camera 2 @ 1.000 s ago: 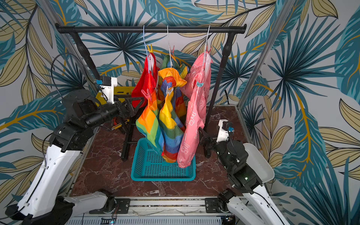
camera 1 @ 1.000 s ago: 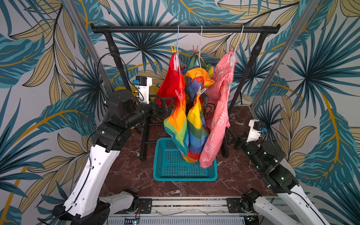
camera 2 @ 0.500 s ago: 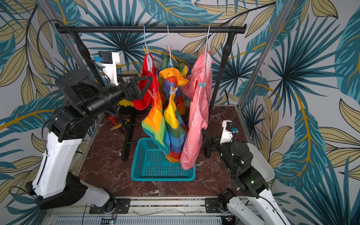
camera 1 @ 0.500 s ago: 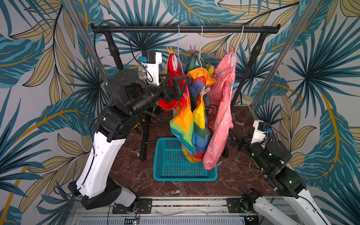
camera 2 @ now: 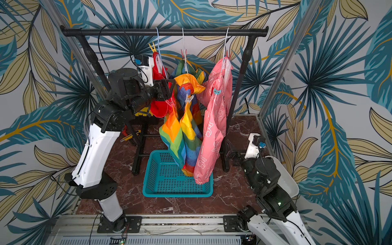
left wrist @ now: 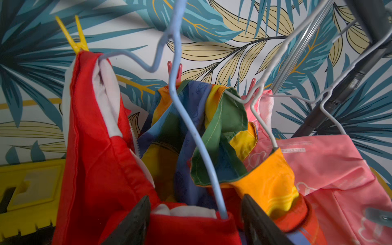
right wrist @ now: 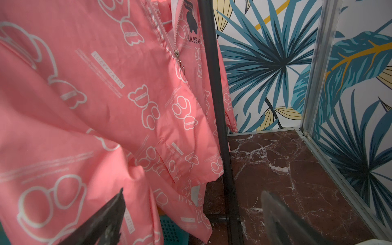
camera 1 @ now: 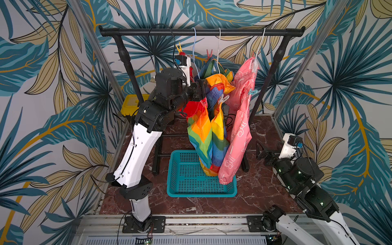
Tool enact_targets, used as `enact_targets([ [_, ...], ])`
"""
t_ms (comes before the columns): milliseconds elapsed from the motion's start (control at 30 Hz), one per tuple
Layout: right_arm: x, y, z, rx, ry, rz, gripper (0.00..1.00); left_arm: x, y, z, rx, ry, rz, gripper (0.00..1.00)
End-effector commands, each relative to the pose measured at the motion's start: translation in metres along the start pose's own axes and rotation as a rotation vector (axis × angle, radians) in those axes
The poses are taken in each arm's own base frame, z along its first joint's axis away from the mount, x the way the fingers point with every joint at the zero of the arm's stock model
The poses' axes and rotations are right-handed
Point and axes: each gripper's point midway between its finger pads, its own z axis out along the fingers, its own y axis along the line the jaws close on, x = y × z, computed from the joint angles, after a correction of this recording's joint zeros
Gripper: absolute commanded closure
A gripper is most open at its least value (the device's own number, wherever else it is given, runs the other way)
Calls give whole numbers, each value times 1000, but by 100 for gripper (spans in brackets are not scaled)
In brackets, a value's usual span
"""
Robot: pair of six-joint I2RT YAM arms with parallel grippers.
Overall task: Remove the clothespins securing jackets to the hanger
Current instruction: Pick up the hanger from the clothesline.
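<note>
Wallpaper of large teal and gold palm leaves on a pale ground covers every wall, under soft, even light. The floor is a dark red marble slab veined in white. In both top views a black metal garment rack stands at 12 o'clock, with 2 slanting aluminium posts at 10 and 2 o'clock. A teal perforated plastic basket sits at the centre. A yellow plastic toolbox lies at 10 o'clock, and a silver aluminium rail at 6 o'clock.
</note>
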Motion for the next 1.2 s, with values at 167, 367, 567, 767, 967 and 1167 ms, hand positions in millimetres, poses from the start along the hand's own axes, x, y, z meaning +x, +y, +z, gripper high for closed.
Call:
enact_targets([
  [167, -16, -2, -1, 26, -40, -6, 0, -16, 13, -37, -80, -45, 41, 60],
  [367, -24, 13, 4, -31, -20, -25, 1, -24, 17, -48, -99, -69, 67, 82],
  [567, -35, 30, -2, -120, -38, -60, 0, -28, 15, -52, -89, -79, 81, 90],
  [767, -53, 48, -14, -227, -82, -76, 0, -26, 10, -48, -66, -69, 100, 71],
  [967, -54, 49, -16, -241, -94, -64, 1, -18, 6, -39, -39, -44, 116, 41],
  [1167, -53, 50, -16, -247, -94, -59, 0, -4, 7, -21, -45, -5, 130, 40],
])
